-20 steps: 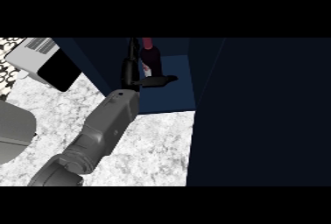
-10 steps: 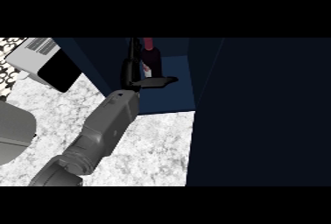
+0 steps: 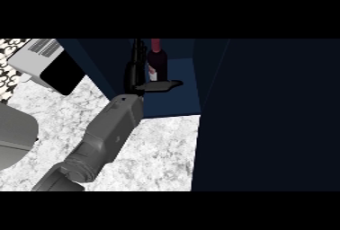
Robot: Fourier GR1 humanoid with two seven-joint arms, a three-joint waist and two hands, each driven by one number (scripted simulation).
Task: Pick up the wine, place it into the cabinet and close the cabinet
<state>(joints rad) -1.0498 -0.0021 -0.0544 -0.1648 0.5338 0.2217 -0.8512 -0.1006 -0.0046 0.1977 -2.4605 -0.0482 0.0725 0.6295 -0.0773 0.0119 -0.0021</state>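
Wine stands upright inside cabinet, neck up, beside robot hand.

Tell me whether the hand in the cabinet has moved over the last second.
Yes, slightly. The hand beside the wine has its thumb nearer the cabinet floor's front edge than before; the forearm has hardly shifted.

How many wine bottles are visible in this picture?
1. The wine bottle stands inside the open cabinet, right beside the left hand. The dark door at the right may hide others.
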